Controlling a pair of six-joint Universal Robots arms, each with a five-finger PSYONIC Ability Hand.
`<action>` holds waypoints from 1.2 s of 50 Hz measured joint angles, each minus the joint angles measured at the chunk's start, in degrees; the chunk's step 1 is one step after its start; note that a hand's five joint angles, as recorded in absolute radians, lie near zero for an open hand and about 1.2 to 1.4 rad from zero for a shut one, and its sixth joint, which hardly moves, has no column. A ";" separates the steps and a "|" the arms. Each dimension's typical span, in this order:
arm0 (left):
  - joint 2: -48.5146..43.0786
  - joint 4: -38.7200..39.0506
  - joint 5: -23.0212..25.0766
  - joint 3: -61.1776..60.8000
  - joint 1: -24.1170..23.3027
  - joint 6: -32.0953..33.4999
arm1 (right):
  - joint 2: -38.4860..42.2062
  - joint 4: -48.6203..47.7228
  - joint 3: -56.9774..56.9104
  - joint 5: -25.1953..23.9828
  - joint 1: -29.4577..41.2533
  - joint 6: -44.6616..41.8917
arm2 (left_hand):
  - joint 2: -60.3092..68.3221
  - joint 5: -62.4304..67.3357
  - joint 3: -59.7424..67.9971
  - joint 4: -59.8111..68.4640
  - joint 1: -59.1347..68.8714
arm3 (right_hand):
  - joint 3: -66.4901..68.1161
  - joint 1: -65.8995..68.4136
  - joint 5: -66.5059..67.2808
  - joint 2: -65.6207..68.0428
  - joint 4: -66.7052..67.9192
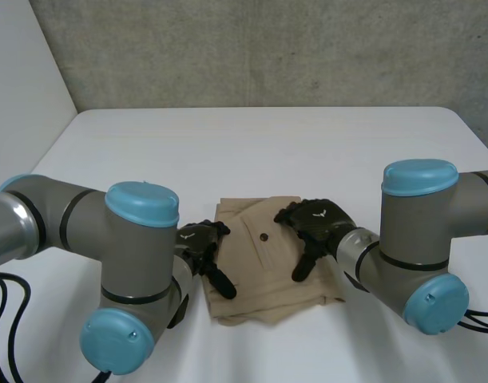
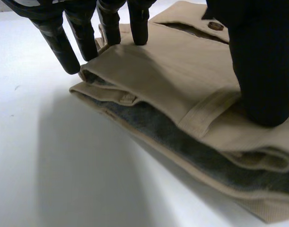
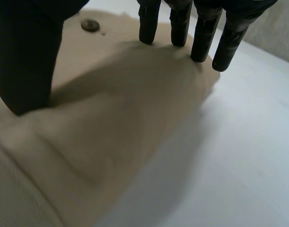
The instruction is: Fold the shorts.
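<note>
Shorts (image 1: 261,270) lie folded in stacked tan layers

The folded tan cloth shorts (image 1: 263,275) lie on the white table (image 1: 267,152), on the side nearest me, between my two arms. My black left hand (image 1: 202,243) rests at the shorts' left edge, fingertips against the stacked layers, thumb on top. My black right hand (image 1: 317,223) lies on their right part, fingertips near the right edge. The small round button (image 1: 264,237) sits on top, between my hands.
</note>
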 measured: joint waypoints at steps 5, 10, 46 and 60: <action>1.50 0.01 0.05 0.02 -0.17 0.39 | -0.08 0.18 0.46 1.64 -1.56 -4.15 | -0.04 0.00 0.00 0.00 0.00 | -0.43 -1.03 0.00 -1.38 0.00; 6.73 0.18 0.60 0.86 -0.24 0.90 | -4.28 -0.59 0.11 2.27 -2.13 -4.98 | -0.04 0.00 0.00 0.00 0.00 | -0.43 -1.03 -0.30 -1.38 0.00; 32.39 -18.39 11.06 10.48 19.45 7.94 | -29.53 8.52 -4.61 11.47 -8.77 6.56 | -0.04 0.00 0.00 0.00 0.00 | -0.43 -1.03 -0.49 -1.38 0.00; 32.22 -13.31 10.83 8.33 20.11 5.77 | -29.53 6.37 -2.76 11.39 -8.49 5.96 | -0.04 0.00 0.00 0.00 0.00 | -0.43 -1.03 -0.49 -1.38 0.00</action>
